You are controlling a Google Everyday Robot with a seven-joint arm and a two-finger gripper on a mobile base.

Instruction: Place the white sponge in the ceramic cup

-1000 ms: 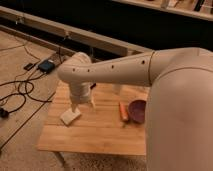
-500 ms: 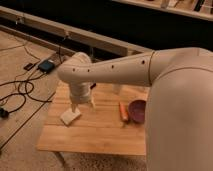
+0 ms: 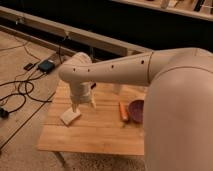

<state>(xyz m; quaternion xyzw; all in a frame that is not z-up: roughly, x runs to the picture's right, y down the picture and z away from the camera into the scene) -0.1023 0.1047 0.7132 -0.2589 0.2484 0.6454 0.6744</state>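
Observation:
The white sponge [image 3: 70, 116] lies flat on the left part of the wooden table [image 3: 95, 135]. My gripper [image 3: 83, 104] hangs well above and to the right of it, pointing down. Its two fingers [image 3: 75, 106] stand apart, open, with nothing between them. The left finger's tip is well above the sponge's upper edge. Only a pale sliver of the ceramic cup [image 3: 118, 89] shows at the table's back, just below my forearm, which hides the rest of it.
A purple bowl [image 3: 136, 110] sits at the table's right side with an orange stick-shaped object [image 3: 123, 111] beside it. Cables and a small blue box [image 3: 46, 65] lie on the floor to the left. My large arm covers the right of the view.

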